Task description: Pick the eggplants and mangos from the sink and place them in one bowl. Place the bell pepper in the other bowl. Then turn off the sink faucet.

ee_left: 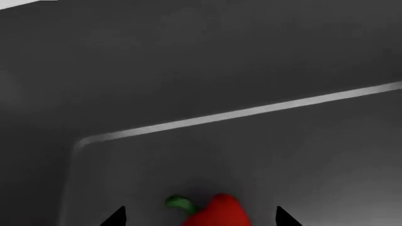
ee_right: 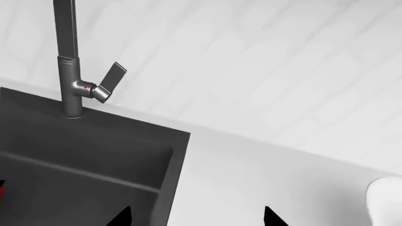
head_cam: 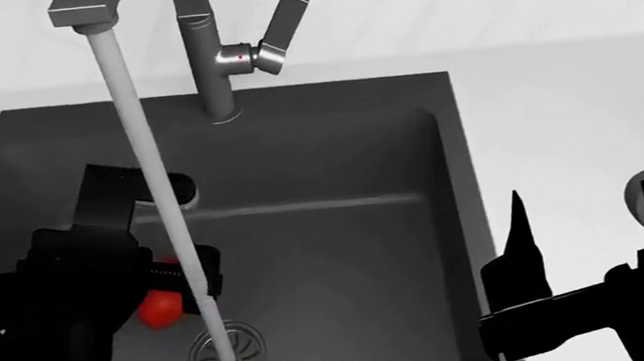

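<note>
Deep in the dark grey sink [head_cam: 333,162], at its left, lies the red bell pepper [head_cam: 157,310] with a green stem [ee_left: 179,203]. My left gripper [ee_left: 201,217] is down over it, open. The pepper [ee_left: 220,214] sits between the two black fingertips [ee_left: 116,217], which stand clear of it on both sides. The sink faucet [head_cam: 204,59] stands at the back with its lever [head_cam: 281,23] tilted up, and water [head_cam: 157,187] runs from the spout to the drain [head_cam: 227,360]. My right gripper [head_cam: 590,199] hangs open and empty over the sink's right rim [ee_right: 179,155]. The eggplants and the mangos are out of view, and I cannot make out either bowl for certain.
Pale counter [head_cam: 575,103] surrounds the basin, with a white wall behind. A white rounded object shows at the edge of the right wrist view; I cannot tell what it is. My left arm [head_cam: 62,303] fills the sink's left side.
</note>
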Motion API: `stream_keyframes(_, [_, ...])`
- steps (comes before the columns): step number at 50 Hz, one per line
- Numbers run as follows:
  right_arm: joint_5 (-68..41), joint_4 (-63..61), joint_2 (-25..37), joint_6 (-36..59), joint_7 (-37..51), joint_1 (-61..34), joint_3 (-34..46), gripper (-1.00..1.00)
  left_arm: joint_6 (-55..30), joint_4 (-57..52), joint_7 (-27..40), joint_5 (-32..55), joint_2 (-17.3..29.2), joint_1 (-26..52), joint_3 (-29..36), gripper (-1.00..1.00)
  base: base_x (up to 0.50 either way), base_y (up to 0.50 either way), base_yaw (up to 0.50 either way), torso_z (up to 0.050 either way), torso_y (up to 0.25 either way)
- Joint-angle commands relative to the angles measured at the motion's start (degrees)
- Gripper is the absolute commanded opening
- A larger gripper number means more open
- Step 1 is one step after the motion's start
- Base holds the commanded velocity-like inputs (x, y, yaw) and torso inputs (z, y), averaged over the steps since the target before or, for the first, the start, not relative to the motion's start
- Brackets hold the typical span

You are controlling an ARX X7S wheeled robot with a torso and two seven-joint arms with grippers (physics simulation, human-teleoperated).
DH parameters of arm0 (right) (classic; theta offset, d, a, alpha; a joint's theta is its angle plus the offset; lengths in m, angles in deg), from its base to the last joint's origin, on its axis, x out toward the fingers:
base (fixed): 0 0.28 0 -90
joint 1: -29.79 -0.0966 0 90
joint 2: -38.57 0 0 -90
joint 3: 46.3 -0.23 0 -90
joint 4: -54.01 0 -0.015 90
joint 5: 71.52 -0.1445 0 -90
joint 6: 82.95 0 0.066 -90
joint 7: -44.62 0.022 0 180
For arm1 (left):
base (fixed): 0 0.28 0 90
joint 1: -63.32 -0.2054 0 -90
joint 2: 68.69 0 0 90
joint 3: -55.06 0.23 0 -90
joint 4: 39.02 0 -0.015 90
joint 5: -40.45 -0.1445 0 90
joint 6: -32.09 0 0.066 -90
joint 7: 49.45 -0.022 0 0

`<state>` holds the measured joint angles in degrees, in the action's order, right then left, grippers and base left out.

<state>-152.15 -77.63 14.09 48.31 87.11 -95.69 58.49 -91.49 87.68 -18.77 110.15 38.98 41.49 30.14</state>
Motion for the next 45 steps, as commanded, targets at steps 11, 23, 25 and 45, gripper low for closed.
stream_keyframes(11, [0.9, -0.3, -0.2, -0.7, -0.7, 1.3, -0.7, 1.0, 0.5, 2.7, -1.5, 0.8, -2.0, 0.0, -1.1, 1.0, 0.0, 0.0, 0.0, 0.021, -0.117])
stream_keyframes(23, [1.0, 0.0, -0.4, -0.6, -0.9, 1.0, -0.6, 1.0, 0.0, 4.4, -2.1, 1.4, -2.3, 0.6, -1.6, 1.0, 0.0, 0.0, 0.0, 0.017, -0.117])
stream_keyframes(25, [0.9, 0.0, -0.5, -0.4, -0.9, 0.7, -0.5, 1.0, -0.3, 4.2, -1.5, 1.5, -2.4, 0.4, -1.6, 1.0, 0.0, 0.0, 0.0, 0.016, -0.117])
stream_keyframes(45, [1.8, 0.6, -1.2, -0.8, -1.5, 1.1, -0.3, 1.0, -2.5, -4.0, 3.4, 4.8, 2.2, 1.8, -4.5, -1.0, 0.0, 0.0, 0.0, 0.003, -0.021])
